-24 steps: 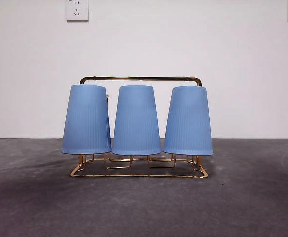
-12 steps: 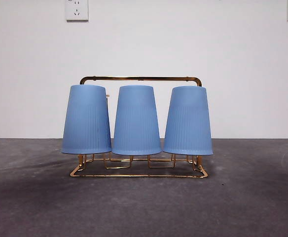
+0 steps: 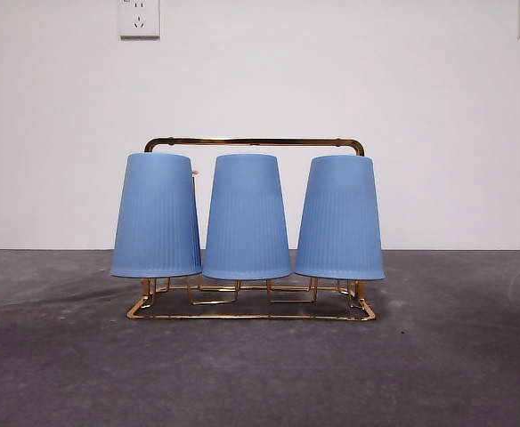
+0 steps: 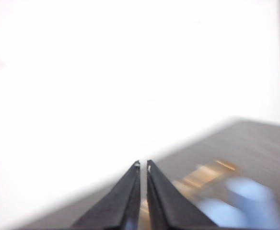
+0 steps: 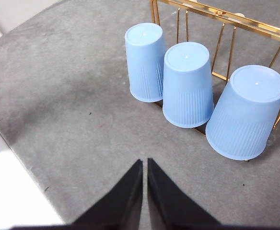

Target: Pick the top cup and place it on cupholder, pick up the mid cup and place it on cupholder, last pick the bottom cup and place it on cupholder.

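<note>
At centre frame, three inverted ribbed blue plastic cups [image 3: 247, 216] are sitting on the gold wire cupholder [image 3: 251, 313], apparently draining; left gripper [image 4: 143, 165] and right gripper [image 5: 144, 161] are hovering narrowly closed, empty.

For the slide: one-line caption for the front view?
Three upside-down ribbed blue plastic cups seated in a row on the shiny gold wire cupholder, resting on the grey table; no tool in frame.

Cupholder [image 3: 255, 140]: shiny gold metal wire, polished. Three blue cups [image 3: 247, 218]: matt plastic look, fine vertical ribbing on lower part, smooth flat bottoms. Table [image 3: 260, 374]: dark grey, matt, slightly rough, speckled. Wall [image 3: 260, 80]: plain matt white.
</note>
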